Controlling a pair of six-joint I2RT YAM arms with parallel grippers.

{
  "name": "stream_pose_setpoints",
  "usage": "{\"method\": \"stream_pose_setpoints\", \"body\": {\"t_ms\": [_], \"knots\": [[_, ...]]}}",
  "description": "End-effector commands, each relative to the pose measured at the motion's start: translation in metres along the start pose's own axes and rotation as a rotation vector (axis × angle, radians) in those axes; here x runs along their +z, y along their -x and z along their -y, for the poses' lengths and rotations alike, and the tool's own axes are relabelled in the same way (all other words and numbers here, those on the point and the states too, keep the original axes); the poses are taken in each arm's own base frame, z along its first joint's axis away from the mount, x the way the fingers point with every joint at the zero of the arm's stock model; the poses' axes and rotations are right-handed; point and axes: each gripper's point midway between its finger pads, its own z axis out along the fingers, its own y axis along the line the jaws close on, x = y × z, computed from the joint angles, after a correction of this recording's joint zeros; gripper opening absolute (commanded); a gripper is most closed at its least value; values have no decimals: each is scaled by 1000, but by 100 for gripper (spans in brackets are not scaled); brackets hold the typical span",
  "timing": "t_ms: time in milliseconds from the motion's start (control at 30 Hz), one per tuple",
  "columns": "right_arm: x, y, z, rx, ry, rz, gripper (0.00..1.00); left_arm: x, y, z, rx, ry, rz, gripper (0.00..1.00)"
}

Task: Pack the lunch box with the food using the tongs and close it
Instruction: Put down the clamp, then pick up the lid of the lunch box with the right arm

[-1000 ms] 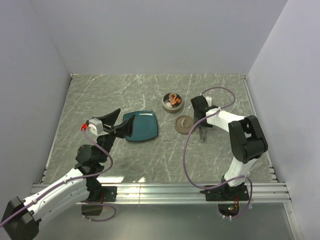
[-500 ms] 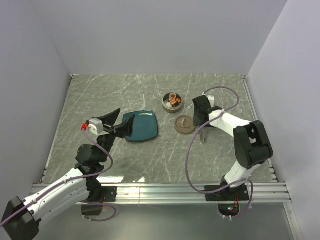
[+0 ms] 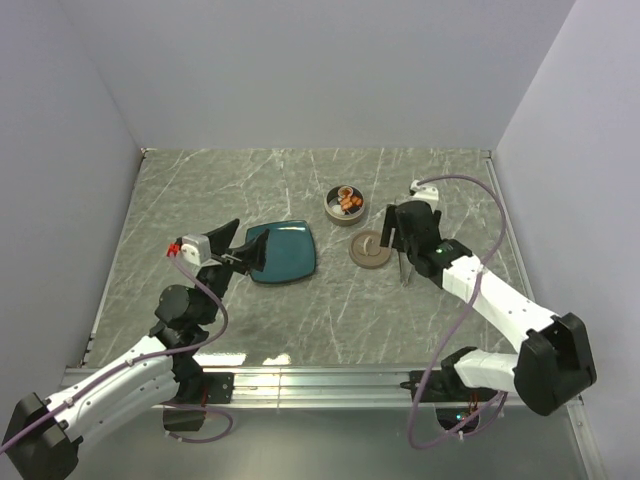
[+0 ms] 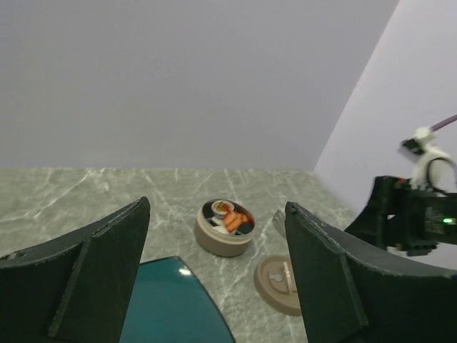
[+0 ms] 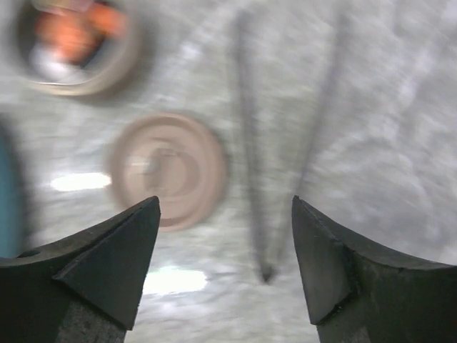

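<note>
Right wrist view: the right gripper (image 5: 226, 204) is observed with fingers apart above the tongs (image 5: 250, 164), laid beside the lid (image 5: 168, 171); left gripper (image 4: 218, 207) likewise spread.

view: right wrist, blurred | lunch box (image 5: 131, 57): cut by top edge | tongs (image 5: 248, 157): smeared
</note>
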Motion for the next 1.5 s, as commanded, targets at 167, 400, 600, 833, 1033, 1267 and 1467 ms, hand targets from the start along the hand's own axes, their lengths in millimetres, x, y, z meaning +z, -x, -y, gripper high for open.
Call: {"method": "stream_pose_setpoints", "body": {"t_ms": [167,400,600,833,1033,1267,1467], "knots": [[1,3,-77,-25,217,28,77,2,3,-33,23,201,-35,83],[38,-18,-103,-83,180,-71,68,-8,0,-57,40,328,-43,83],[58,-27,-104,-107,120,-117,59,-11,-2,-62,43,358,-44,83],[63,-31,-101,-105,81,-133,53,-16,1,-66,35,377,-27,83],[64,-30,-99,-104,49,-159,52,-19,7,-67,17,378,-12,84],[61,-29,-107,-105,43,-175,51,-22,12,-66,8,371,2,85],[49,-27,-92,-135,-69,-169,53,-23,13,-65,5,366,4,86]]}}
